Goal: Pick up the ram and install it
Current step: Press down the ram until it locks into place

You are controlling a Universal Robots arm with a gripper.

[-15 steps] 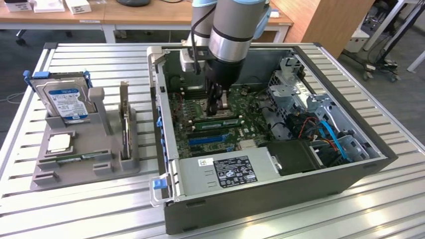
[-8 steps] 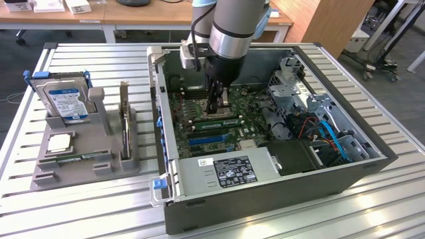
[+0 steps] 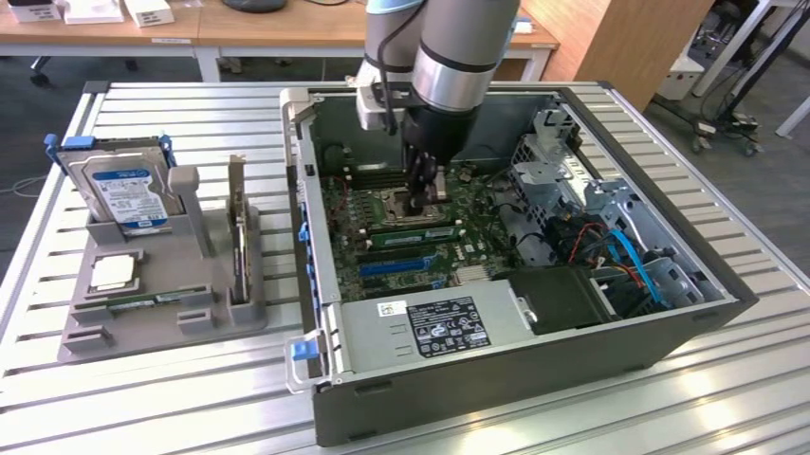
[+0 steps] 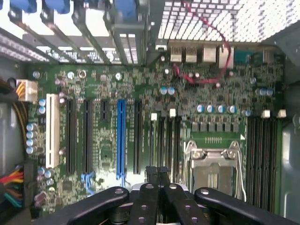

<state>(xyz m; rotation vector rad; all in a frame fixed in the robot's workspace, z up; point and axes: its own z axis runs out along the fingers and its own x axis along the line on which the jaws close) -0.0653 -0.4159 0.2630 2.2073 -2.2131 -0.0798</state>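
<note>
My gripper (image 3: 424,190) is hanging inside the open computer case (image 3: 708,284), just above the motherboard (image 4: 140,93), with its fingers (image 4: 157,176) pressed together. Nothing is pinched between them. A ram stick (image 3: 412,233) is sitting in a slot just beside the processor socket (image 4: 213,171), with the fingertips over that same region. The risk I judge greatest is a skewed press: a stick meeting its slot tilted would bind, or side load would strain the slot latches and the board. The socket's metal lever stands close enough to snag a finger. Around me, the drive cage (image 3: 557,161), the blue cables (image 3: 639,270) and the power supply (image 3: 431,327) are crowding the case. Outside it, a grey holder (image 3: 165,294) is carrying a hard drive (image 3: 124,194), a processor chip (image 3: 112,272) and an expansion card (image 3: 237,223).
</note>
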